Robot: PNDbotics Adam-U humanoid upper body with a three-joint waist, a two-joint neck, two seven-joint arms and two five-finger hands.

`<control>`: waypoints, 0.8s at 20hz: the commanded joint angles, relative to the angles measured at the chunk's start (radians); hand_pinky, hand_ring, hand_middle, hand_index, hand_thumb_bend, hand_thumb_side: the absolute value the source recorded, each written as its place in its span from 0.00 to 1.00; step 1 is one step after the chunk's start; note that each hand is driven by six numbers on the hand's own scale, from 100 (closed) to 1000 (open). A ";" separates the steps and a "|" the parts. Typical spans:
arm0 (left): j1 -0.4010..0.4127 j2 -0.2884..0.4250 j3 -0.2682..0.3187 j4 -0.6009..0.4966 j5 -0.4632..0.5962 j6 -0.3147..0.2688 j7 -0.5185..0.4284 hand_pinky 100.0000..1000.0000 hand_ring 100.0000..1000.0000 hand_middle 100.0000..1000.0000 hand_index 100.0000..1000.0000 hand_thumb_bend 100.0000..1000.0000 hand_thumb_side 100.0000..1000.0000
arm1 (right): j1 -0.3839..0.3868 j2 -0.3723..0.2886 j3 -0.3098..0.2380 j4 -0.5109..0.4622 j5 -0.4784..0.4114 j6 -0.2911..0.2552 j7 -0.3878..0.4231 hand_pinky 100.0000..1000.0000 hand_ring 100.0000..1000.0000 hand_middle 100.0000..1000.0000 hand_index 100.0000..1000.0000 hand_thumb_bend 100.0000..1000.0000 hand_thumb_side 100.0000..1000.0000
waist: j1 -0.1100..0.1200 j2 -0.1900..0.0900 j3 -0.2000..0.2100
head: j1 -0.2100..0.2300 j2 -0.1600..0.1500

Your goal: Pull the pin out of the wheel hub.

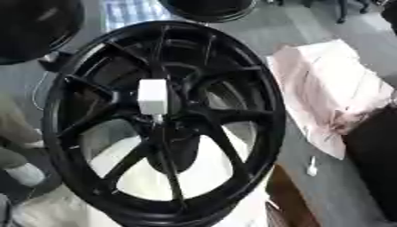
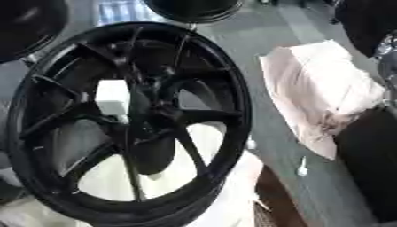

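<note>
Neither of your hands shows in either view, so you cannot tell how their fingers stand or whether they hold anything. All that may belong to the robot is a black bulk (image 1: 376, 164) at the right edge, with a silver part (image 2: 385, 48) above it in the right eye view.

The black wheel (image 1: 178, 29) fills the middle of your view, tilted, with its spokes facing you and something white under its lower half. At its hub (image 1: 172, 128) sits a white block (image 1: 153, 96) with a short pale stem (image 1: 157, 118) under it, reaching into a hole beside the hub's centre; this looks like the pin, and it is in place.

Right of the wheel, on the grey surface (image 1: 310, 26), lies a crumpled pinkish cloth (image 1: 325, 84). A small white thing (image 1: 312, 167) lies below it. Two more black wheels show, one at the top left corner (image 1: 31, 26) and one at the top edge (image 1: 205, 9).
</note>
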 commanded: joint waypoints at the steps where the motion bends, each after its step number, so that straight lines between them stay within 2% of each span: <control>1: -0.010 0.023 0.003 -0.020 -0.001 -0.003 -0.002 0.66 0.53 0.49 0.73 0.56 0.53 | -0.009 -0.019 -0.012 -0.017 -0.005 -0.001 -0.003 0.74 0.72 0.65 0.70 0.01 0.29 | 0.000 -0.022 -0.001 | 0.004 -0.013; 10: -0.030 0.047 -0.014 -0.020 -0.017 0.003 -0.015 0.66 0.53 0.49 0.74 0.57 0.54 | -0.005 -0.014 -0.014 -0.017 -0.005 0.002 -0.008 0.74 0.72 0.65 0.70 0.00 0.29 | 0.002 -0.022 -0.002 | -0.001 -0.011; 13: -0.086 0.128 -0.068 -0.010 -0.082 0.036 -0.060 0.66 0.53 0.49 0.75 0.55 0.55 | -0.003 -0.010 -0.013 -0.017 -0.005 0.003 -0.010 0.74 0.72 0.65 0.70 0.00 0.29 | 0.004 -0.025 -0.002 | -0.002 -0.008; 16: -0.164 0.246 -0.164 0.024 -0.126 0.107 -0.170 0.68 0.54 0.52 0.77 0.56 0.58 | 0.005 -0.005 -0.015 -0.017 -0.004 0.009 -0.014 0.74 0.72 0.65 0.70 0.00 0.29 | 0.008 -0.028 -0.005 | -0.001 -0.005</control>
